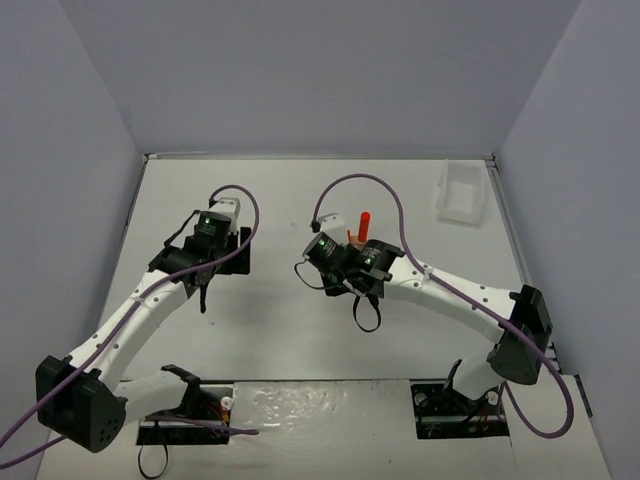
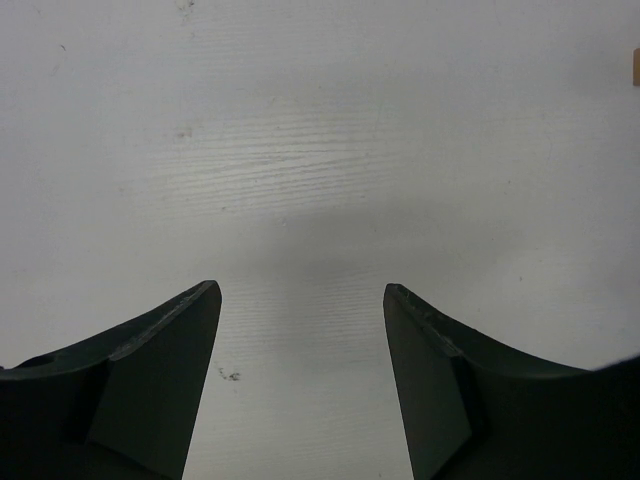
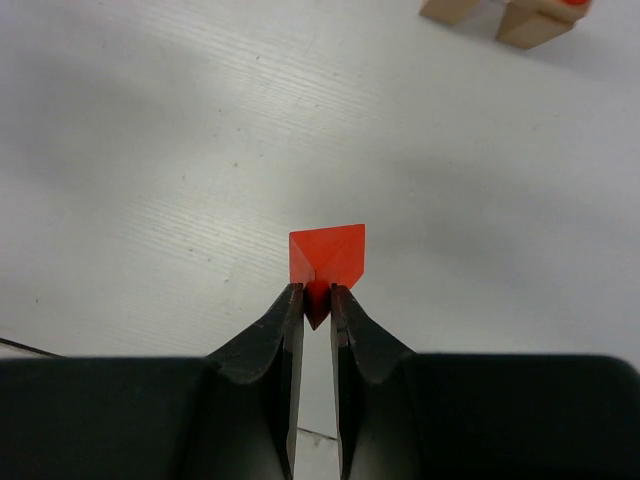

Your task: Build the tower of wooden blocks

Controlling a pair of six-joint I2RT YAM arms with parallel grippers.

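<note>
My right gripper (image 3: 316, 290) is shut on a bright red-orange wedge (image 3: 328, 255), which sticks out past the fingertips well above the white table. Ahead of it to the right stand two tan blocks (image 3: 530, 25), with a bit of red showing on top at the frame's edge. From above, a red cylinder (image 1: 365, 221) rises upright just behind the right gripper (image 1: 335, 262), and the wedge is hidden there. My left gripper (image 1: 203, 262) hangs open over bare table at the left, with nothing between its fingers (image 2: 170, 370). A sliver of tan block (image 2: 636, 68) shows at the left wrist view's right edge.
A white rectangular tray (image 1: 460, 192) sits at the back right corner of the table. Grey walls close in the table (image 1: 290, 330) on three sides. Purple cables loop above both arms.
</note>
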